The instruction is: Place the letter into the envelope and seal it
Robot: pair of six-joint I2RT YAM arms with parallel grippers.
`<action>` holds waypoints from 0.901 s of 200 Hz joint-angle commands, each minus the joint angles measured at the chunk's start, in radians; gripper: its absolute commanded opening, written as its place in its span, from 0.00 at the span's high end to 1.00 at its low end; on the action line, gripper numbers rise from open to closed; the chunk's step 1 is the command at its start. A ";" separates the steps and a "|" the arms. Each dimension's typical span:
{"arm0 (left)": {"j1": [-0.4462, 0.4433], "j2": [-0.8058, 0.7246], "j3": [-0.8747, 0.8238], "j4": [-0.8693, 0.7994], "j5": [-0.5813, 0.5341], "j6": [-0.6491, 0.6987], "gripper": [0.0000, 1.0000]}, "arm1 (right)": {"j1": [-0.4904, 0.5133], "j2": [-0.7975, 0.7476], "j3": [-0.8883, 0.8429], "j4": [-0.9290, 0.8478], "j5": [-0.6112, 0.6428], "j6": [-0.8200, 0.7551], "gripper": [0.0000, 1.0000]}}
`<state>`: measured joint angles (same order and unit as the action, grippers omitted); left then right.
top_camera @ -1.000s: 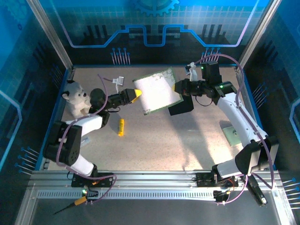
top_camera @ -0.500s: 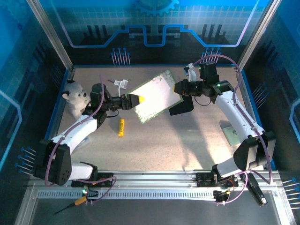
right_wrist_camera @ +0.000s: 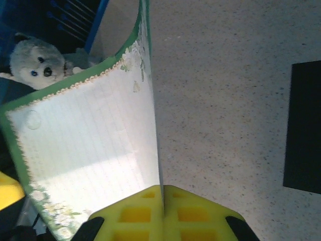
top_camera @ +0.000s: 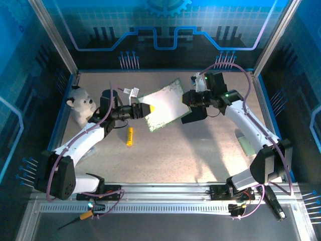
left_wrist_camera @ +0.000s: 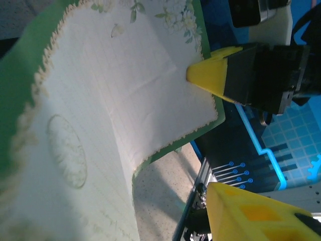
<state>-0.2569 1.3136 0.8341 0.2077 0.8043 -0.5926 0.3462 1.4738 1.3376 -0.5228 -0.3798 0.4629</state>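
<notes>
The letter (top_camera: 163,104), white with a green patterned border, hangs tilted above the table between both arms. My right gripper (right_wrist_camera: 163,188) is shut on its right edge, and the sheet (right_wrist_camera: 95,150) stands edge-on from the yellow fingers. My left gripper (top_camera: 144,109) is at the sheet's left edge. In the left wrist view the letter (left_wrist_camera: 100,115) covers the left side, and a gap shows between it and my lower yellow finger (left_wrist_camera: 251,216). The other finger is hidden by the paper. The black envelope (top_camera: 194,114) lies flat on the table below the right gripper and at the right edge of the right wrist view (right_wrist_camera: 303,125).
A plush toy (top_camera: 80,104) sits at the far left by the blue wall. A small yellow stick (top_camera: 129,135) lies on the table under the left arm. A pale green flat piece (top_camera: 246,143) lies at the right.
The left arm has reached in to the letter's left edge and its jaws have narrowed. The right gripper has shifted slightly left with the letter, which now hangs lower and more tilted.
</notes>
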 commanded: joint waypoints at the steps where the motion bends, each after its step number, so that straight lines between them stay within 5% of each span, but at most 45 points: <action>1: -0.005 0.002 0.044 -0.062 -0.033 0.042 0.59 | 0.006 -0.050 -0.021 0.018 0.083 0.001 1.00; 82: -0.004 -0.005 0.102 -0.289 -0.141 0.176 0.76 | 0.009 -0.084 -0.028 0.009 0.126 -0.037 1.00; 180: -0.004 0.028 0.118 -0.305 -0.199 0.181 0.95 | 0.039 -0.098 -0.045 0.037 0.135 -0.042 1.00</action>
<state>-0.2584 1.3251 0.9157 -0.0769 0.6323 -0.4343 0.3668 1.4109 1.3022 -0.5079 -0.2428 0.4393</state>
